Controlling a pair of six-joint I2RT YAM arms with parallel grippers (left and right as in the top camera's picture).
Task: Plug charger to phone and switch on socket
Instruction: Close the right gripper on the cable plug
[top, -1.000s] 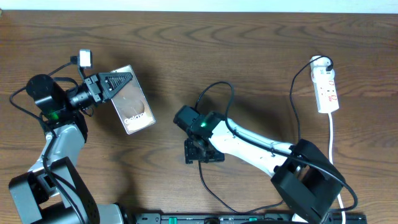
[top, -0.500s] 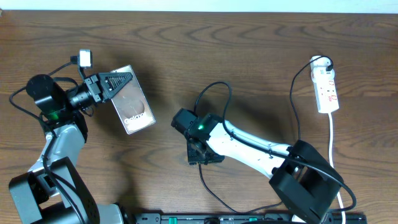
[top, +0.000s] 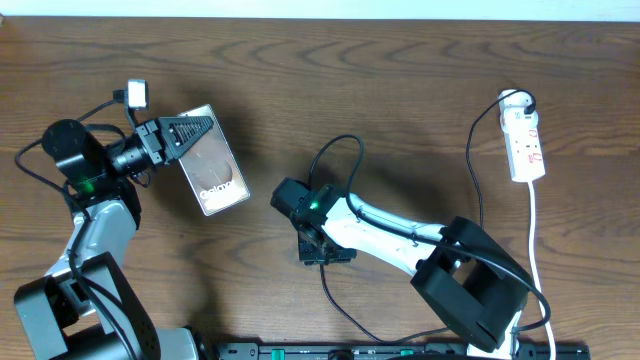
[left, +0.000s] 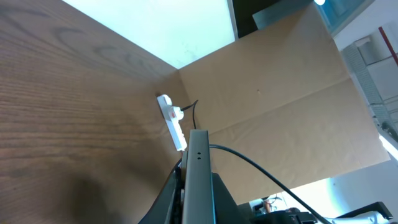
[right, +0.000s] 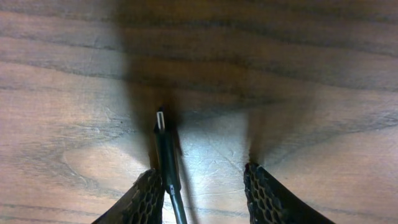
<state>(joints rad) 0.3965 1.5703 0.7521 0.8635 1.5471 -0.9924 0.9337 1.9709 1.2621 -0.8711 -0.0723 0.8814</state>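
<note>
Left gripper: 1 phone (top: 212, 172); table: 1 socket (top: 525, 145)

Comes in black and white on both sides: left arm (top: 100, 225) with pale grey link and round black joint, right arm (top: 385, 228) with glossy white link and boxy black elbow. Glows green at each wrist housing. Carries a small white camera box (top: 137, 95) on a thin black cable (top: 108, 102). Ends in black fingers (right: 146, 198), ribbed.

white "Galaxy" lettering on phone (top: 214, 170)
</note>
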